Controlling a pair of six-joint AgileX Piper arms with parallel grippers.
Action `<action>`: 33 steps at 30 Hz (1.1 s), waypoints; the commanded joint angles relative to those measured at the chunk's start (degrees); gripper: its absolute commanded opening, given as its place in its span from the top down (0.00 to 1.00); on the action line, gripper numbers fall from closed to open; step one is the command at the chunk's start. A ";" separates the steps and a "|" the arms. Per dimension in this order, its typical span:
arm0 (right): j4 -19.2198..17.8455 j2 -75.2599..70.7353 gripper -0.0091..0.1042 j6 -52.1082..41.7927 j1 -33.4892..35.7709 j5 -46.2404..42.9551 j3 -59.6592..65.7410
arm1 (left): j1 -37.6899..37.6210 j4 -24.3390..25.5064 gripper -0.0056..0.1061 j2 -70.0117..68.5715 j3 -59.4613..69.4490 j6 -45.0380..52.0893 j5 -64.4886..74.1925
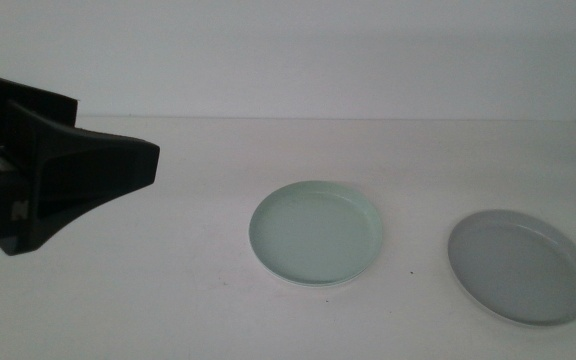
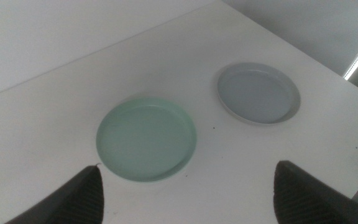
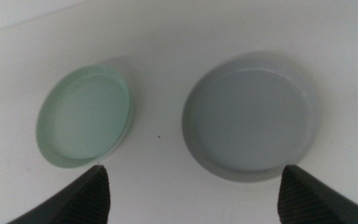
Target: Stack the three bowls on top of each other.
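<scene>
I'm seeing the mint green bowl (image 1: pixel 317 232) sitting flat on the white table (image 1: pixel 188 290) near the middle, and under its near edge a thin white rim is peeking out, so it's looking like it's resting on the white bowl (image 1: pixel 303 286), though I'm only catching that sliver. The grey bowl (image 1: pixel 520 265) is lying flat on the table on the right side, apart from the mint one, nothing on it or in it. My left gripper (image 2: pixel 188 193) is hanging above the table on the left, clear of the bowls; in the middle view its dark body is filling the left edge. Its fingers (image 2: pixel 82 199) are standing wide apart with nothing between them, looking down at the mint bowl with the grey one beyond. My right gripper (image 3: pixel 191 193) isn't showing in the middle view; its wrist camera is looking down on both bowls, grey one nearer its centre, mint one off to the side. Those fingers (image 3: pixel 303 196) are spread wide too, holding nothing and touching neither bowl.
</scene>
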 commanded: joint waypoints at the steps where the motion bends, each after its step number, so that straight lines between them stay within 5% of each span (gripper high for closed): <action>1: -1.22 2.87 0.10 -0.09 -0.46 -0.28 -0.40 | 0.03 -0.28 0.11 -0.24 0.03 -0.05 -0.73; 16: -1.60 34.74 0.14 -1.48 -10.62 -8.42 -1.93 | 0.03 -0.12 0.11 -0.24 0.03 -0.03 -0.73; 25: -3.00 52.64 0.15 -2.74 -11.11 -10.64 -7.62 | 0.03 -0.12 0.11 -0.24 0.03 -0.03 -0.73; 33: -2.71 59.93 0.31 -2.74 -11.11 -12.77 -9.78 | 0.03 -0.12 0.11 -0.24 0.03 -0.03 -0.73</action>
